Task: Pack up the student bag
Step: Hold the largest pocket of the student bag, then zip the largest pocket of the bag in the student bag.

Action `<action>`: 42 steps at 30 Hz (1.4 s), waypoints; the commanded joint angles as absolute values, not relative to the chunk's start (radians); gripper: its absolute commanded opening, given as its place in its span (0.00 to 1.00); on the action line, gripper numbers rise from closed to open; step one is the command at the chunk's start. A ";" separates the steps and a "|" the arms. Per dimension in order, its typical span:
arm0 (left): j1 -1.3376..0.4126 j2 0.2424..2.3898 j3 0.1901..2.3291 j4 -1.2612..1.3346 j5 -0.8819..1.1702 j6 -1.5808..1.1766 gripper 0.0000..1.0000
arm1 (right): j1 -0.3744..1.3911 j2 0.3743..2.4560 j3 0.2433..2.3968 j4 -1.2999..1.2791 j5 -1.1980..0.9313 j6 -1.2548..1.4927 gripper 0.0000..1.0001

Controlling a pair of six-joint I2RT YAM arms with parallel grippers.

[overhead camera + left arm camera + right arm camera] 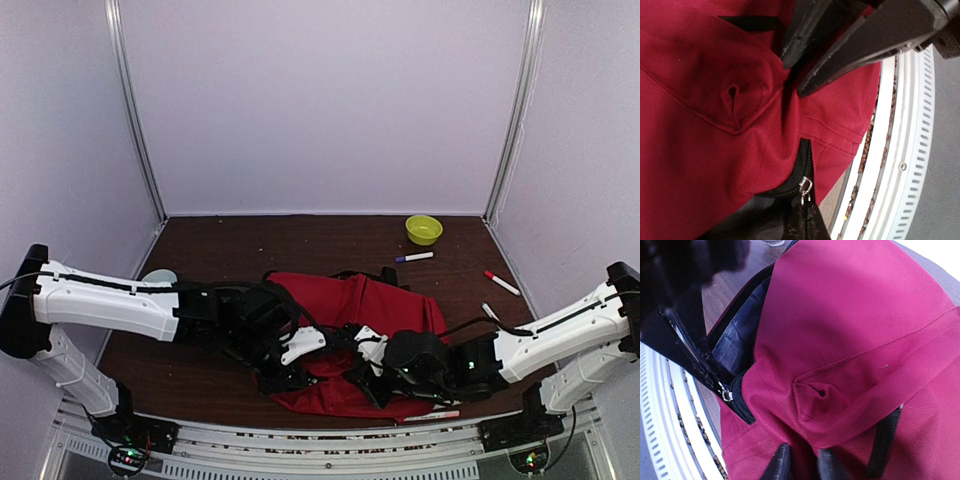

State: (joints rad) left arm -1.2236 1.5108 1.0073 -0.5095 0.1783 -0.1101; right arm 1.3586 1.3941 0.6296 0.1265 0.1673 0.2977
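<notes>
table (200,250): dark wood, red backpack lying at its near middle
red backpack (365,305): between both arms, zip part open, dark lining showing
left gripper (792,79): pinched tight on the backpack's zip pull
right gripper (802,462): narrow, fabric fold between its fingers
green bowl (423,229): far right, well apart

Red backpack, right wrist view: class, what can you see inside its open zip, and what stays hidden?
Inside the backpack, only dark lining shows through the gap beside the zip pull. Red fabric covers the rest, so any contents cannot be seen.
</notes>
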 commanded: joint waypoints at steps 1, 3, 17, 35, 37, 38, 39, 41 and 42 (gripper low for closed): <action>-1.237 1.481 1.012 -0.300 0.240 -0.105 0.00 | 1.389 1.423 0.630 0.181 0.113 0.252 0.01; -1.235 1.479 1.007 -0.297 0.239 -0.110 0.00 | 1.389 1.410 0.618 0.175 0.118 0.264 0.00; -1.190 1.403 0.947 -0.414 0.154 -0.105 0.00 | 1.389 1.223 0.487 0.086 0.237 0.378 0.00; -1.118 1.344 0.874 -0.447 0.143 -0.097 0.00 | 1.390 1.126 0.458 0.056 0.233 0.369 0.00; -1.119 1.355 0.897 -0.444 0.179 -0.106 0.00 | 1.389 1.139 0.486 0.028 0.220 0.367 0.05; -1.120 1.361 0.910 -0.443 0.194 -0.111 0.00 | 1.389 1.147 0.503 0.008 0.211 0.365 0.14; -1.120 1.364 0.920 -0.443 0.207 -0.116 0.00 | 1.390 1.154 0.523 -0.012 0.201 0.363 0.23; -1.121 1.367 0.941 -0.440 0.225 -0.126 0.00 | 1.389 1.161 0.552 -0.031 0.178 0.347 0.40; -1.122 1.368 0.946 -0.433 0.233 -0.132 0.00 | 1.388 1.159 0.563 -0.034 0.171 0.337 0.48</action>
